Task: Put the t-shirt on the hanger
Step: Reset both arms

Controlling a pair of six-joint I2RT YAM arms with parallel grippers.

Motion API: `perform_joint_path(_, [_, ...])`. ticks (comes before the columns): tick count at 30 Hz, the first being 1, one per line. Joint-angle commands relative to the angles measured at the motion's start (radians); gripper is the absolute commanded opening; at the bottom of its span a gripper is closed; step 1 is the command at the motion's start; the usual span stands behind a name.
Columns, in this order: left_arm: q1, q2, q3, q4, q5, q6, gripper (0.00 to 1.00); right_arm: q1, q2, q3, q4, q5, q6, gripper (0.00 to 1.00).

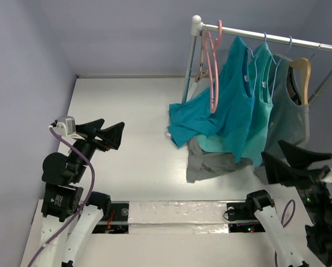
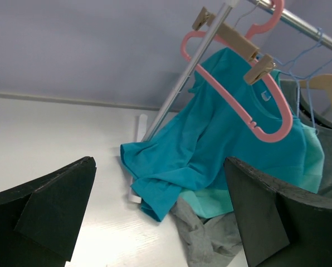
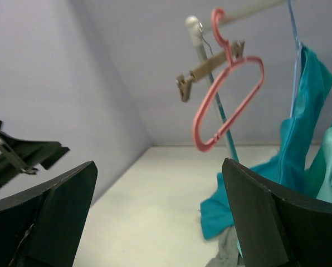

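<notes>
The cerulean t-shirt point(image 1: 230, 97) hangs on the rack from the thin light-blue wire hanger point(image 1: 264, 40). Its lower hem and one sleeve spill onto the white table. It also shows in the left wrist view point(image 2: 210, 144) and the right wrist view point(image 3: 299, 133), where the hanger's wire point(image 3: 293, 33) rises to the rod. My left gripper point(image 1: 113, 122) is open and empty, well left of the shirt and raised above the table. My right gripper point(image 1: 271, 148) is open and empty, near the front right, below the hanging clothes.
A pink hanger point(image 1: 213, 72) with a wooden clip hanger hangs in front of the shirt. A lighter teal shirt point(image 1: 263, 100) and a grey garment on a wooden hanger point(image 1: 301, 72) hang to the right. A grey garment point(image 1: 210, 164) lies on the table. The rack's post point(image 1: 189, 61) stands behind.
</notes>
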Motion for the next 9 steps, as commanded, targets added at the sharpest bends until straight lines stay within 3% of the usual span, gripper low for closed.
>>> perform_joint_path(1, [-0.003,-0.019,0.039,0.039,0.04,-0.034,0.99,-0.004,-0.062,0.1,-0.132,0.006,0.017,1.0])
perform_joint_path(9, [-0.003,0.0,0.063,0.052,0.092,-0.011,0.99,-0.004,-0.154,0.083,-0.154,0.125,0.078,1.0])
